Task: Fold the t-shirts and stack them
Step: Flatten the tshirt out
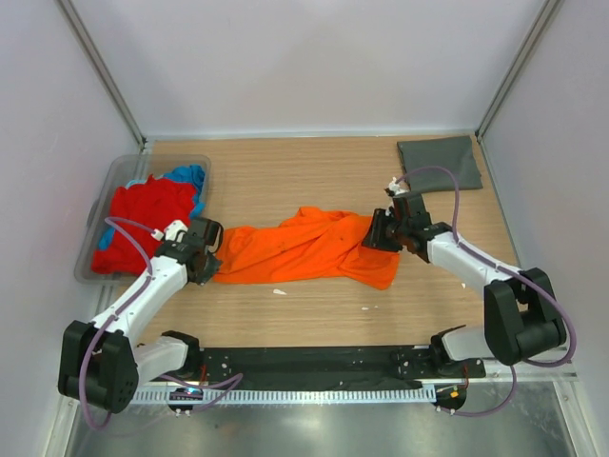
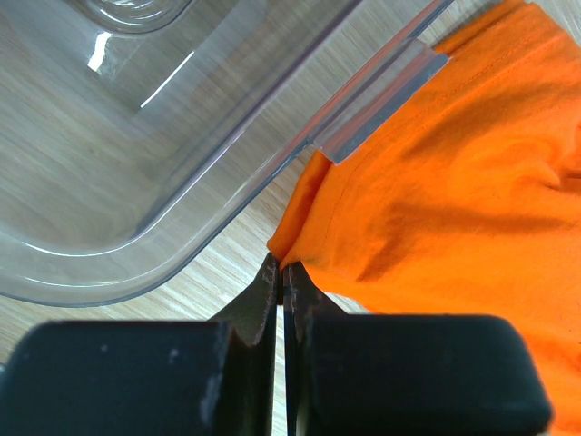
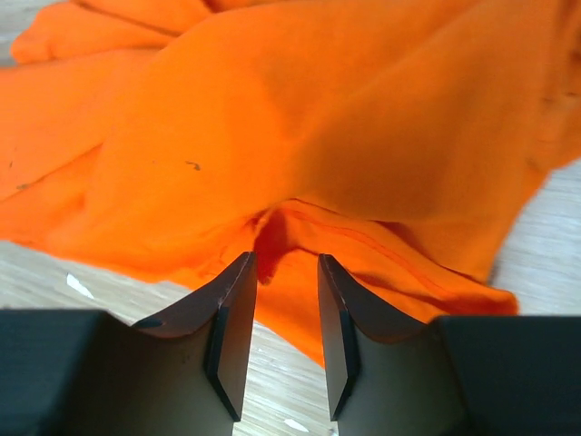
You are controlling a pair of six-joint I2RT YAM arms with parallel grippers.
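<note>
A robot lab cell is indicated: a wooden counter (image 1: 285, 171) is enclosed by white walls (image 1: 304, 57) and aluminium posts (image 1: 102, 67), with left arm (image 1: 143, 286) and right arm (image 1: 476, 262) bolted to a black rail (image 1: 314, 360).

Orange t-shirt (image 1: 304, 249): bright, unfolded, creased, stretched in long band left to right across middle of worktop (image 1: 314, 181). Dark grey t-shirt (image 1: 438, 164): folded flat, far right corner. Red t-shirt (image 1: 143, 224): rumpled heap by left edge. Blue t-shirt (image 1: 191, 177): bunched, mostly hidden, showing at heap's far side.
</note>
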